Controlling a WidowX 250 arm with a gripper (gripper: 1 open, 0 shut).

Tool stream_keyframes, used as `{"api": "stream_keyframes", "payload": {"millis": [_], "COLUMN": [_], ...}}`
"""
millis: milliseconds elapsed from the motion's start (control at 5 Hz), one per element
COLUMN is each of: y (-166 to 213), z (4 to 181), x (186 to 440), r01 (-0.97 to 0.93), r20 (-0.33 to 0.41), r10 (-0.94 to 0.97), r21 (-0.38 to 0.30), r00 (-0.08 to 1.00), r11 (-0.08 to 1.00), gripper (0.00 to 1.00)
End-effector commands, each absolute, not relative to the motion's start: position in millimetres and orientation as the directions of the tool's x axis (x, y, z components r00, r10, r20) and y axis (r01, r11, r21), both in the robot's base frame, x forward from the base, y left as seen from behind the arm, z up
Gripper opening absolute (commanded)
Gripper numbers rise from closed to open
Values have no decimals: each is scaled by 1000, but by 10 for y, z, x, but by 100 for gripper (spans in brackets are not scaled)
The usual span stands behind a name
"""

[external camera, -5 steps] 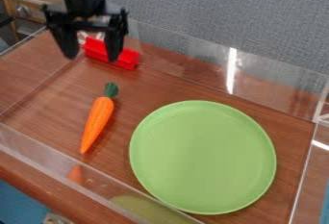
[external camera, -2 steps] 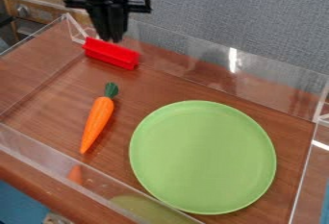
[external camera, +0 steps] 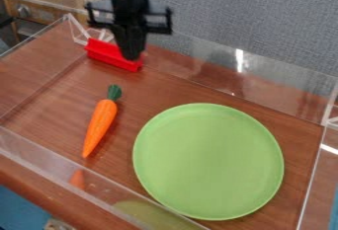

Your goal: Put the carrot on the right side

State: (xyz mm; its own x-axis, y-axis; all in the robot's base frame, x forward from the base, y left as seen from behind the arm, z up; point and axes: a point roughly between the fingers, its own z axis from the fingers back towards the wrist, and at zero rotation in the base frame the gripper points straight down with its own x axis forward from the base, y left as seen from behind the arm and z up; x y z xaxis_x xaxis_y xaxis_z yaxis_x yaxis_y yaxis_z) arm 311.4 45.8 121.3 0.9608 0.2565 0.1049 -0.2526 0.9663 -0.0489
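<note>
Our claw point(external camera: 132, 52) hangs pinched shut and empty over the red block point(external camera: 114, 55). The carrot point(external camera: 101, 122) lies on the tabletop point(external camera: 53, 86), just left of the green plate point(external camera: 209, 161).

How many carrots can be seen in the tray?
1. The carrot lies on the wooden floor, left of the green plate, with its leafy top pointing toward the red block. None seems hidden.
</note>
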Motion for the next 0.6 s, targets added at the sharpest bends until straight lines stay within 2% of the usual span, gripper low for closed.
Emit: {"api": "stream_keyframes", "payload": {"millis": [0,400], "y": [376,466], "z": [1150,960], "x": [3232,3046], "r01": [-259,-184], "r20": [127,89], "r10": [262,183], "r21": [-38,5], "r00": [957,979], "r11": [965,983], "gripper": [0,0]}}
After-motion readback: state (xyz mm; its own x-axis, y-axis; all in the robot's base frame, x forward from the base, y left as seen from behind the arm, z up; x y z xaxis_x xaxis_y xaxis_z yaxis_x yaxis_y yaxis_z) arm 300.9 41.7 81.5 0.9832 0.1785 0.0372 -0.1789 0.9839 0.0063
